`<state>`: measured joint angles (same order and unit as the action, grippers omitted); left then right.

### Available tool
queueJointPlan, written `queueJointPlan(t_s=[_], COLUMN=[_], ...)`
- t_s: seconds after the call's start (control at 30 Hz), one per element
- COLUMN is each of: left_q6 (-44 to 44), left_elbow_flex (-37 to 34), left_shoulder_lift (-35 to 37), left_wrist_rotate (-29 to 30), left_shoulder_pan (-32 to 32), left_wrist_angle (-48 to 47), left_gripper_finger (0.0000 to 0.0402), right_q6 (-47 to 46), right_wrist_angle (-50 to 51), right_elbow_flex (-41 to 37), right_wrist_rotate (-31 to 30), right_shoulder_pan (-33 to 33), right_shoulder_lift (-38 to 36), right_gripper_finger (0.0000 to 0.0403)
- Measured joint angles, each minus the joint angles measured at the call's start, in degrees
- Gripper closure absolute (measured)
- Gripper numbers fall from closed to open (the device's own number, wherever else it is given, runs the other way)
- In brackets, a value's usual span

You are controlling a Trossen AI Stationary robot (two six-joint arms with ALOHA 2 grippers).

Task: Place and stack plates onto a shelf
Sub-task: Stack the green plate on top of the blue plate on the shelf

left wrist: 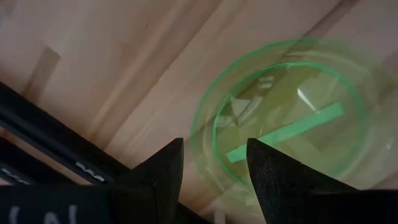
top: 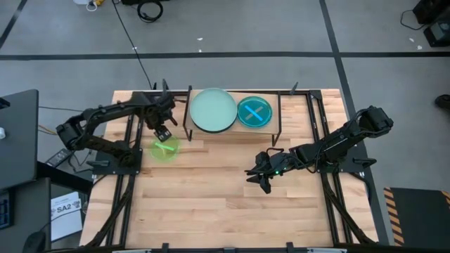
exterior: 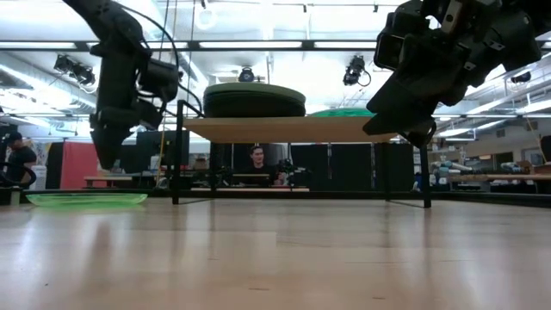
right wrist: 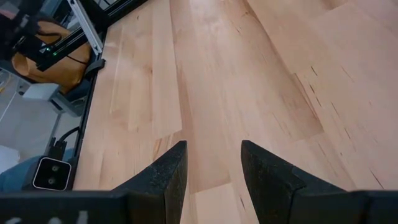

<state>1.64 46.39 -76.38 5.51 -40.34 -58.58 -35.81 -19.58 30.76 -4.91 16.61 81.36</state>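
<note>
A translucent lime green plate [top: 166, 150] lies flat on the tabletop left of the shelf [top: 278, 124]; it shows as a thin green disc in the low view [exterior: 86, 199]. My left gripper [top: 163, 133] hovers open just above its far rim [left wrist: 214, 171]. On the shelf sits a stack topped by the pale mint plate [top: 213, 109], dark plates under it [exterior: 254, 101], and a blue translucent plate [top: 254, 112] beside it. My right gripper [top: 264, 176] is open above bare table, right of centre [right wrist: 211, 165].
The shelf stands on thin black legs [exterior: 176, 155] at the table's far middle. Black arm frames [top: 126, 169] run along both table sides. Bare wood fills the near half of the table [top: 225, 211]. A person [exterior: 256, 159] sits in the room beyond.
</note>
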Motion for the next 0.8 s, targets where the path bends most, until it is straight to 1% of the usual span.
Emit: queueJointPlan(t_s=[0.1,0.3,0.53,0.8], left_q6=[-1.4,-4.2,-4.3,-4.4], left_elbow_flex=[-1.7,-3.6,-3.6,-3.6], left_shoulder_lift=[0.0,-0.2,-0.2,-0.2], left_wrist_rotate=[0.9,5.1,5.6,6.0], left_shoulder_pan=[0.0,0.0,-0.3,-4.6], left_wrist_angle=[1.9,3.7,3.7,3.7], left_gripper_finger=[0.0219,0.0219,0.0219,0.0219], right_q6=[0.0,0.0,0.0,0.0], right_wrist_angle=[0.0,0.0,0.0,0.0], right_elbow_flex=[0.0,0.0,0.0,0.0], right_wrist_rotate=[0.0,0.0,0.0,0.0], right_shoulder_pan=[0.0,0.0,0.0,0.0], right_shoulder_lift=[0.0,0.0,0.0,0.0], right_gripper_finger=[0.0245,0.0245,0.0245,0.0245])
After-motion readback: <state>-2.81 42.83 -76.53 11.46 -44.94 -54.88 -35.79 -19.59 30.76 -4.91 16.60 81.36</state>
